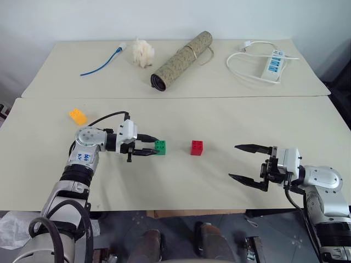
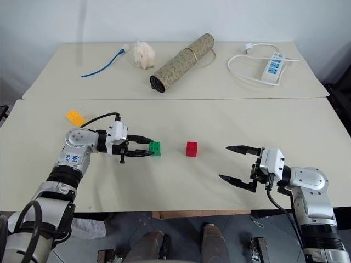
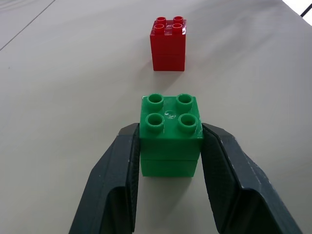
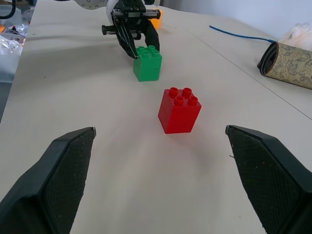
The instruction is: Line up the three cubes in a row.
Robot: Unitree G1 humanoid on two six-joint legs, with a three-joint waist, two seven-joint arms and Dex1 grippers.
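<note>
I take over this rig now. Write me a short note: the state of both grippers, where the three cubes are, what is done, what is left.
Left gripper: fingers against both sides of the green cube, which stands on the table.
Right gripper: open, holding nothing, hanging right of the red cube.
Green and red cubes stand side by side with a gap.
Orange-yellow cube: far left, apart from both.
Done: green beside red.
Left: bring the orange-yellow cube into the row.

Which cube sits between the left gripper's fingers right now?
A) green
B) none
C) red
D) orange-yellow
A: the left gripper has a finger on each side of the green cube; the red cube stands apart, farther along.
</note>
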